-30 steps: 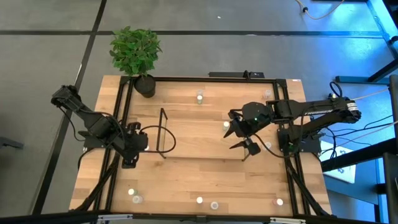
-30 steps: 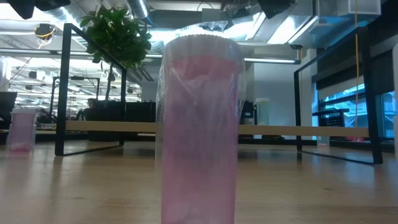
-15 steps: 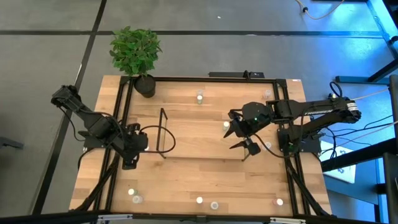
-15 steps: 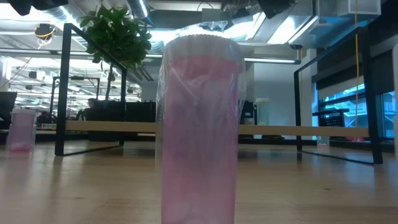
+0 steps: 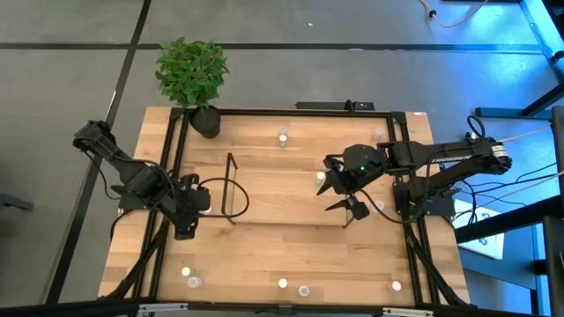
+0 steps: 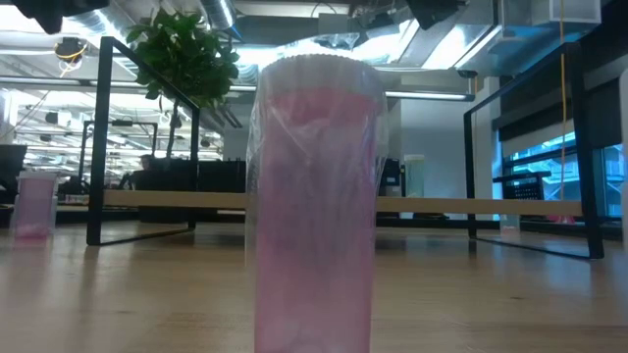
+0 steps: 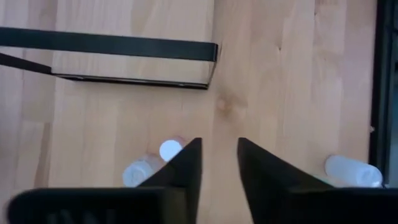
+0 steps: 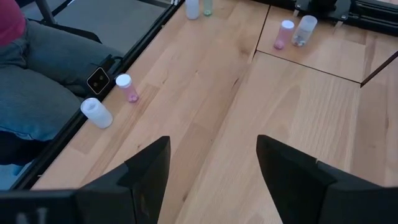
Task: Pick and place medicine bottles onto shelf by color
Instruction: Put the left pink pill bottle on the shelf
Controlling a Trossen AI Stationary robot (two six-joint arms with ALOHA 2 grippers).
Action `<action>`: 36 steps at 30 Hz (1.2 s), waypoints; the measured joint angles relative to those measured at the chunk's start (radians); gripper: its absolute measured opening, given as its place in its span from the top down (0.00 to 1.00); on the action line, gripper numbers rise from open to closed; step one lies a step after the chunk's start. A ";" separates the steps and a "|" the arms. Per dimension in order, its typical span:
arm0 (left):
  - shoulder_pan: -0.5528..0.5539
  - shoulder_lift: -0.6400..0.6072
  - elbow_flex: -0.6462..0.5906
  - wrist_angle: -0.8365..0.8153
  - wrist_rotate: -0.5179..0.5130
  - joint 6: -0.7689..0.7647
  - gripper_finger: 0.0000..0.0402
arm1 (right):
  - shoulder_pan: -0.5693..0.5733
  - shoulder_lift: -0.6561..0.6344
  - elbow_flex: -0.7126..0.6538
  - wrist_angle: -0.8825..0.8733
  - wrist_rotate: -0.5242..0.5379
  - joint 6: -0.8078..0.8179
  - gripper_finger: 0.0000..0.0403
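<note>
Light wood desk [image 5: 291, 251] inside a black frame [image 5: 414, 246], grey floor around it, potted plant [image 5: 192, 75] at the far left corner. Low view looks into an office-like room, blocked only in the middle by one pink bottle [image 6: 314, 196] right at the lens; another pink one [image 6: 32, 206] far left. Shelf [image 5: 231, 188] sits about the centre, black rods. Small bottles scattered along near edge [image 5: 282, 283] and far edge [image 5: 283, 136]. Left pincer [image 5: 196, 202] just beside the shelf's left side, fingers [image 7: 186, 165] slightly apart, nothing between them. Right pincer [image 5: 339, 189] mid-desk, fingers wide apart, empty. Person's legs [image 8: 37, 81] beside the desk in right wrist view.
</note>
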 joint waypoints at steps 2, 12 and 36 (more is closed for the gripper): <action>-0.007 0.004 0.000 0.000 -0.016 0.001 0.67 | 0.000 0.000 0.000 0.000 0.000 0.000 0.40; -0.044 0.008 -0.067 0.007 -0.034 -0.059 0.43 | 0.000 0.000 0.000 0.002 0.000 0.000 0.40; -0.096 0.008 -0.336 0.264 -0.052 -0.157 0.35 | 0.000 0.000 0.000 0.002 0.000 0.000 0.40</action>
